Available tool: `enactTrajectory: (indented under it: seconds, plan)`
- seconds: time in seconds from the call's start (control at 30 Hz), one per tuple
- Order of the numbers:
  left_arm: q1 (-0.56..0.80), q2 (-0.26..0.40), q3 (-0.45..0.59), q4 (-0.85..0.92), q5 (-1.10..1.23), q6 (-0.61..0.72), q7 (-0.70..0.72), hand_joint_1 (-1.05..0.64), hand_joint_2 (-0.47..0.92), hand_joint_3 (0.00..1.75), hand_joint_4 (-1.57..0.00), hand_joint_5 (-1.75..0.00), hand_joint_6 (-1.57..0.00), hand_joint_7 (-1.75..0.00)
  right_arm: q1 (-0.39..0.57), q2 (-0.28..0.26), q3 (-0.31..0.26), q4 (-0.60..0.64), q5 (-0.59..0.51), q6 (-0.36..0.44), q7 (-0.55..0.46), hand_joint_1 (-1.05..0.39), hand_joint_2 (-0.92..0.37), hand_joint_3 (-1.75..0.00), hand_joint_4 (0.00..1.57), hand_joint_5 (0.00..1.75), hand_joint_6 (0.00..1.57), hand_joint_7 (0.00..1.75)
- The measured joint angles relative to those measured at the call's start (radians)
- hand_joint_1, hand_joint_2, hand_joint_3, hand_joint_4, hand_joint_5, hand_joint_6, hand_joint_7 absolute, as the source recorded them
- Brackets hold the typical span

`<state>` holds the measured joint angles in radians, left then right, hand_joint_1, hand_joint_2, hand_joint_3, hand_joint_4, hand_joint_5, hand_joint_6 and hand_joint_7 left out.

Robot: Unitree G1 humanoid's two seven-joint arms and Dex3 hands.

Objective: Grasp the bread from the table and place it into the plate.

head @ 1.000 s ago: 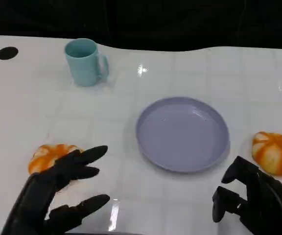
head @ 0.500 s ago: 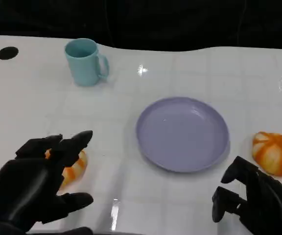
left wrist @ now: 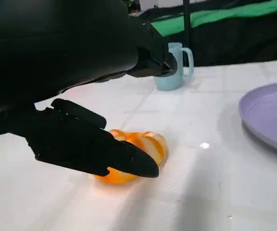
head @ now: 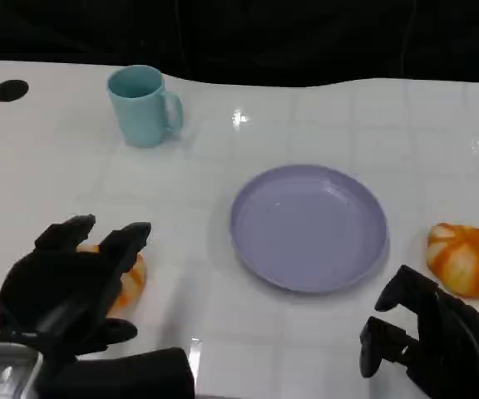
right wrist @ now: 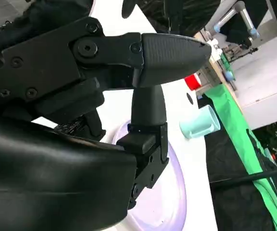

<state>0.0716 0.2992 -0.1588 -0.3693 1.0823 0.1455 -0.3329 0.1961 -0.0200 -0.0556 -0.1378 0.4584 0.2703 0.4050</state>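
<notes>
The bench (head: 323, 349) carried a plate (head: 308, 226) at centre, a mug (head: 142, 105) far left, and two breads. My left hand (head: 69, 287) hovered spread over the near-left bread (left wrist: 133, 154), fingers above and beside it, gripping nothing yet. My right hand (head: 431, 341) sat near right, fingers half-curled and holding nothing, close to the other bread (head: 468, 259). I judged that closing too shallow could squeeze the soft bread out sideways or squash it.
</notes>
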Motion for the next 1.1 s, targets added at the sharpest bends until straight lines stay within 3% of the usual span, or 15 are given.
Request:
enactTrajectory:
  seconds: [0.53, 1.1]
  plan:
    - [-0.295, 0.046, -0.159, 0.472, 0.01, 0.109, -0.061, -0.51, 0.83, 0.0, -0.03, -0.14, -0.16, 0.0, 0.0, 0.005, 0.001, -0.002, -0.001, -0.003, -0.002, -0.57, -0.9, -0.49, 0.75, 1.75, 0.45, 1.75]
    - [-0.475, 0.049, -0.252, 0.841, -0.11, 0.044, 0.138, -0.44, 0.86, 0.01, -0.05, -0.14, -0.18, -0.01, 0.001, 0.005, -0.003, -0.002, 0.002, -0.003, 0.002, -0.57, -0.91, -0.47, 0.74, 1.75, 0.45, 1.75]
